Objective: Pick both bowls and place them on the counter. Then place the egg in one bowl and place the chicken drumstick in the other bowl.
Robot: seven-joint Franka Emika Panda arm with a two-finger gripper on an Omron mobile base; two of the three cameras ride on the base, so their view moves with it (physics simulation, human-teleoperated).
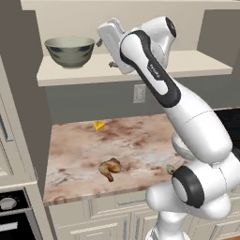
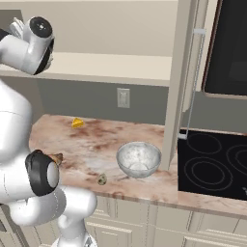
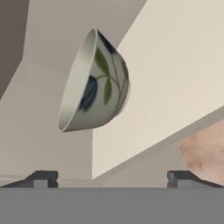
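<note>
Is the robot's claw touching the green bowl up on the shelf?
Apart. In the hand view the claw is open and the green bowl sits well ahead of its tips, with bare shelf between them.

A yellow cheese wedge (image 1: 99,126) lies near the back of the stone slab, below a white wall outlet (image 1: 139,93). A pale shelf (image 1: 197,63) runs above. To the right sits a black cooktop (image 2: 214,164), with a dark microwave (image 2: 230,48) over it.
</note>
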